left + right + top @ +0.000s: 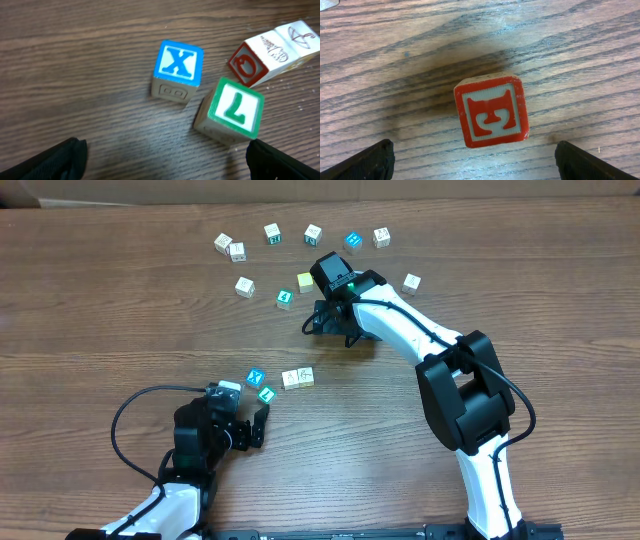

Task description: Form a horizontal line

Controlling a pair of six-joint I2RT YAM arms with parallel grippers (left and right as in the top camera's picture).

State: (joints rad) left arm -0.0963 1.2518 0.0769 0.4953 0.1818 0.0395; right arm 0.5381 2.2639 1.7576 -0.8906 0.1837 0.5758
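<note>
Near the table's middle, a blue cube with a blue X (255, 377) (177, 70) on white and a teal-green faced cube (266, 393) (235, 112) stand close together. Just to their right, two pale cream cubes (298, 378) (280, 47) touch side by side; one shows a red face in the left wrist view. My left gripper (248, 415) (165, 170) is open just short of the teal cube, holding nothing. Farther back, my right gripper (330, 328) (480, 170) is open over a red-faced cube (491, 111), which lies ahead of the fingertips and untouched. The arm hides that cube from overhead.
Several more letter cubes are scattered across the back: a yellow-green one (305, 281), a green one (285, 299), a blue one (352, 242) and pale ones (245, 286) (411, 283) (272, 233). Cardboard (300, 188) lines the far edge.
</note>
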